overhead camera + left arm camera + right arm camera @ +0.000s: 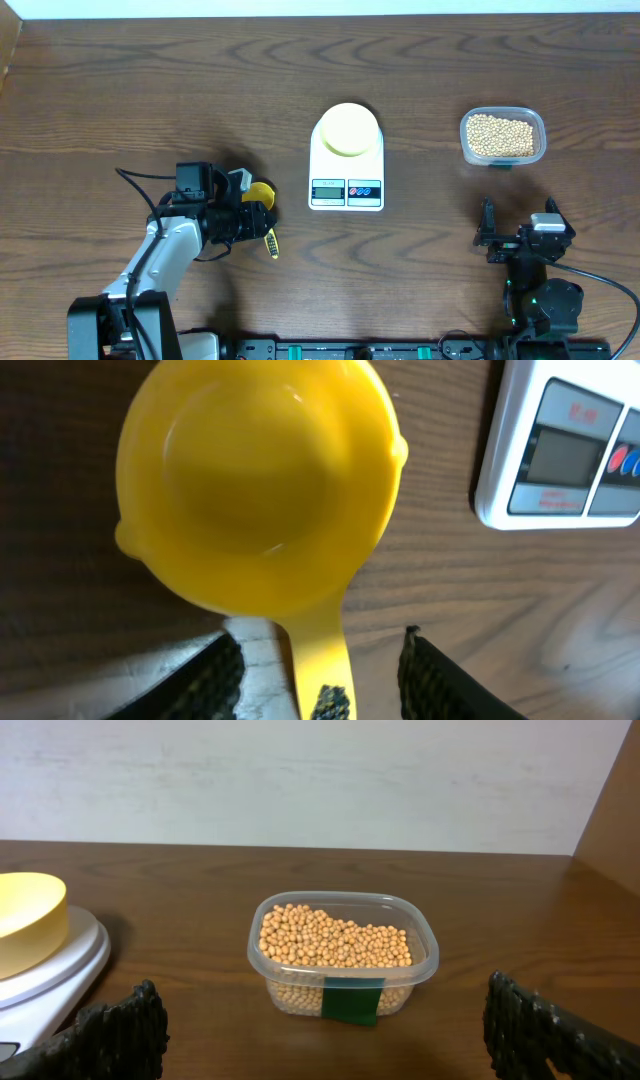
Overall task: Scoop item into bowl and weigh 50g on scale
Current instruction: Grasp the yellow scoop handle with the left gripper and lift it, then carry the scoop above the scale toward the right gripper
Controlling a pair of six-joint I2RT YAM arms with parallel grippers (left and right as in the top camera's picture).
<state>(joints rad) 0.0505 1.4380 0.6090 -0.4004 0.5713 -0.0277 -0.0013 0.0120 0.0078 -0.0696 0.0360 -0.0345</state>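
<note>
Plainly, the left jaws straddle the scoop handle [318,655] unclenched, and the right jaws gape.

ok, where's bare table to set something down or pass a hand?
Free: wood between scale and bean tub; the strip in front of the scale; the table's far-left corner. Crowded: yellow scoop near the scale's left edge, left fingers straddling its handle.

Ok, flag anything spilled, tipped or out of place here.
Nothing stands out. The beans are all inside the tub, none loose on the table. The bowl sits squarely on the scale. The empty scoop lies open side up, its handle between the left fingers.
</note>
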